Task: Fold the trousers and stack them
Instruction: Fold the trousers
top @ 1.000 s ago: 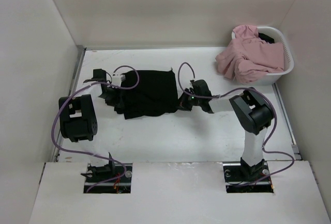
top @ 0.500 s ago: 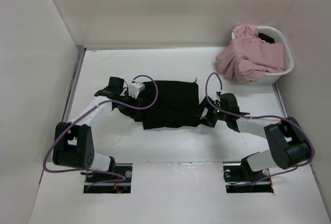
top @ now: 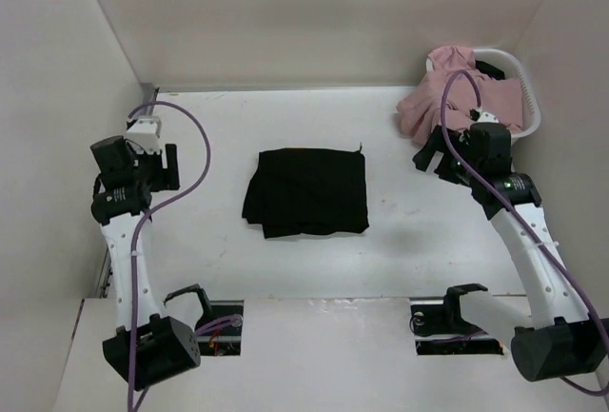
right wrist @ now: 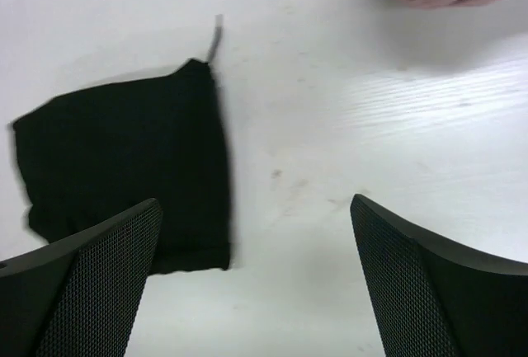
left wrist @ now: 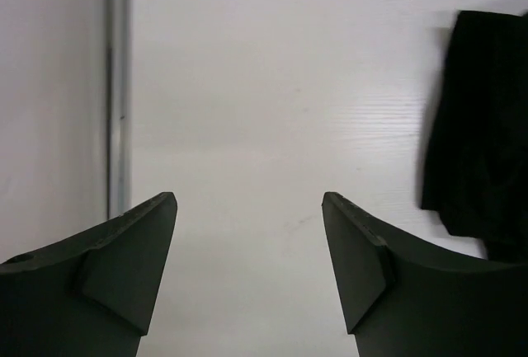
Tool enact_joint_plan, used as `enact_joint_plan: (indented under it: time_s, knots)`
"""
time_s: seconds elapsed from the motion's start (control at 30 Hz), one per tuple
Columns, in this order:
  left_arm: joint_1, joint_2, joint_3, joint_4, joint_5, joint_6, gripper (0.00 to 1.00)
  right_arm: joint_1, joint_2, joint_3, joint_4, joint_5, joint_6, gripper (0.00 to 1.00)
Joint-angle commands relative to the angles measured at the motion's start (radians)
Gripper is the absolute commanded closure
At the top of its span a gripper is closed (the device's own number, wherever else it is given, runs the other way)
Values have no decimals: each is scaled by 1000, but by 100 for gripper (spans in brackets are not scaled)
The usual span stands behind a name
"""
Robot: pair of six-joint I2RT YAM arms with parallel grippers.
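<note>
Desk (top: pixel 314 260) filled most of the overhead view, white and walled in by pale panels on three sides. Near its middle lay the trousers (top: pixel 309 191), folded into a compact black, roughly square bundle lying flat on the surface, with neither arm touching them. At the far right corner stood a white basket (top: pixel 528 112), and a pink garment (top: pixel 466 107) was heaped in it and spilled over its near rim.

Both arms were raised and drawn out to the sides, well apart from the bundle. The left end effector (top: pixel 169 166) hovered near the left wall with its jaws apart and nothing between them; its own camera showed bare desk between the two dark fingers (left wrist: pixel 124 274), with the trousers (left wrist: pixel 487 126) off at the right edge. The right end effector (top: pixel 428 160) hung near the basket, its jaws spread wide and empty, the trousers (right wrist: pixel 124 167) visible below to its left. A short cord (right wrist: pixel 214 39) stuck out from the bundle's far right corner.
</note>
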Motion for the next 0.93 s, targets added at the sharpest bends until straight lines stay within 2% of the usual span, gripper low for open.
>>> enact_joint_plan:
  time_s: [0.0, 0.07, 0.17, 0.57, 0.8, 0.9]
  knots:
    - [66, 22, -29, -8, -90, -33, 29, 63, -11, 60, -180, 313, -89, 0]
    - [113, -2, -58, -10, -87, -54, 29, 75, -30, 64, -162, 390, -73, 0]
    - [148, -48, -103, -10, -73, -86, 29, 82, -47, 61, -166, 413, -47, 0]
    - [144, -269, -120, -198, -73, -148, 29, 75, -157, 34, -205, 388, -76, 0]
    - [139, -356, -101, -338, -74, -76, 29, 86, -218, 36, -216, 309, -93, 0]
    - [136, -401, -86, -396, -75, -53, 29, 98, -298, 5, -219, 348, -89, 0]
